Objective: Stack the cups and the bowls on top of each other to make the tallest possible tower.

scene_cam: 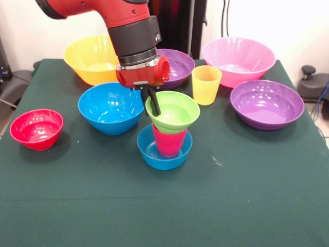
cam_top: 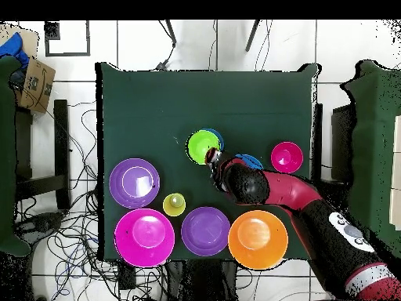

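Green-covered counter point(scene_cam: 267, 195) carries the full set of cups and bowls. Near the centre stands the tower point(scene_cam: 167, 134): a small blue bowl point(scene_cam: 154, 154) as base, a red cup point(scene_cam: 168, 144) standing in it, and a lime green bowl point(scene_cam: 175, 110) seated on the cup's rim, tilted slightly. The gripper point(scene_cam: 152, 100) hangs at the left rim of the lime green bowl, with dark fingers point(scene_cam: 154, 103) reaching down over that rim, one visibly inside the bowl; whether they are apart or clamped on the rim cannot be told from either view. In the front view, a medium blue bowl point(scene_cam: 110, 107) sits just left of the tower, and a small red bowl point(scene_cam: 36, 128) lies well apart at the far left. Along the far side stand a large yellow bowl point(scene_cam: 90, 59), a purple bowl point(scene_cam: 177, 67) partly hidden behind the gripper housing, and a large pink bowl point(scene_cam: 238, 60). A yellow cup point(scene_cam: 206, 85) stands upright between the purple bowl and the pink bowl, nearer the viewer. A second purple bowl point(scene_cam: 266, 104) rests at the right, near the pink one. All loose bowls sit open side up.
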